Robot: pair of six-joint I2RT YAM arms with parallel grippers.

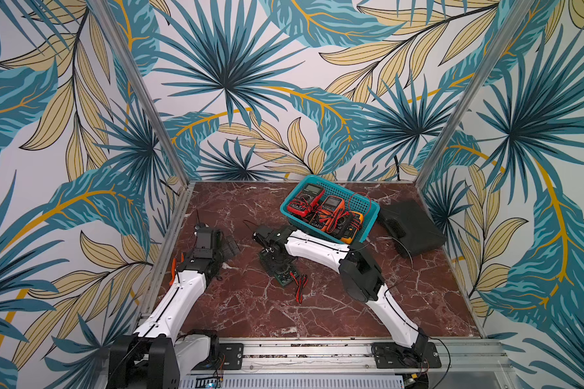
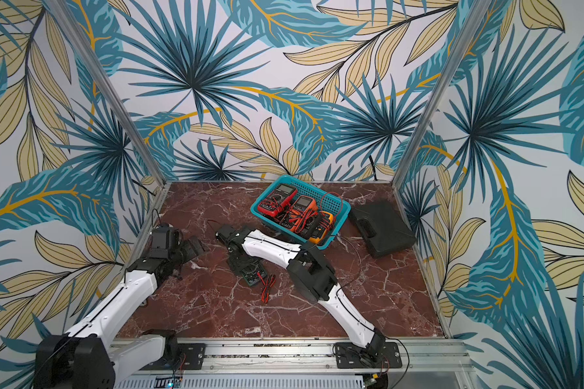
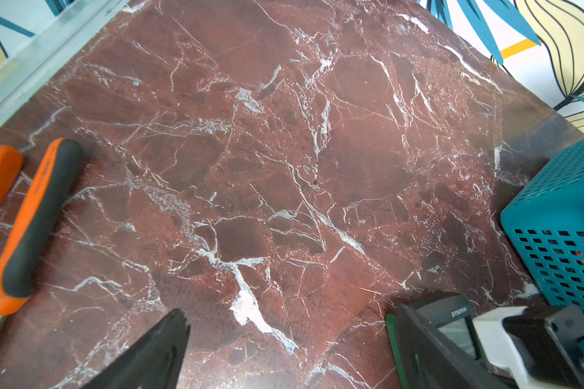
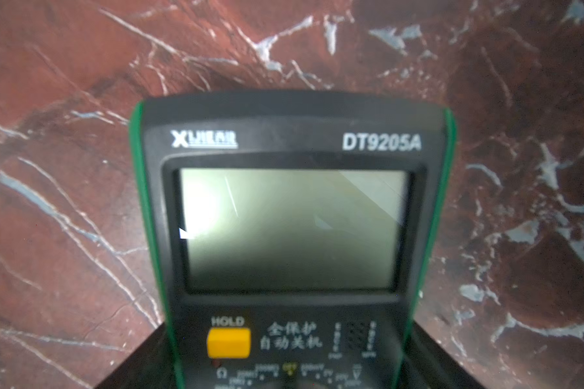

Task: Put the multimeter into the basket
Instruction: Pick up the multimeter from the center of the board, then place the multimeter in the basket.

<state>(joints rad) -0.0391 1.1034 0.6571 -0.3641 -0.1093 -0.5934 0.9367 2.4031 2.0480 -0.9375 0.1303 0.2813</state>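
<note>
Green-edged black digital multimeter lies flat near the middle of the red-brown marble tabletop, outside the teal perforated plastic basket, which sits by the far edge. Right gripper is down over the meter, jaws either side of its body; cannot tell whether they press. Left gripper is near the left edge, jaws wide apart.

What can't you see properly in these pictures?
- Right gripper: its own arm covers it in both top views, so whether it grips the green multimeter is unclear.
- Multimeter's dial: cut off by the right wrist view's edge, blurred.
- Orange-handled tool: left wrist view's edge cuts off its working end.
- Yellow meter in the basket: leads cover it.
</note>
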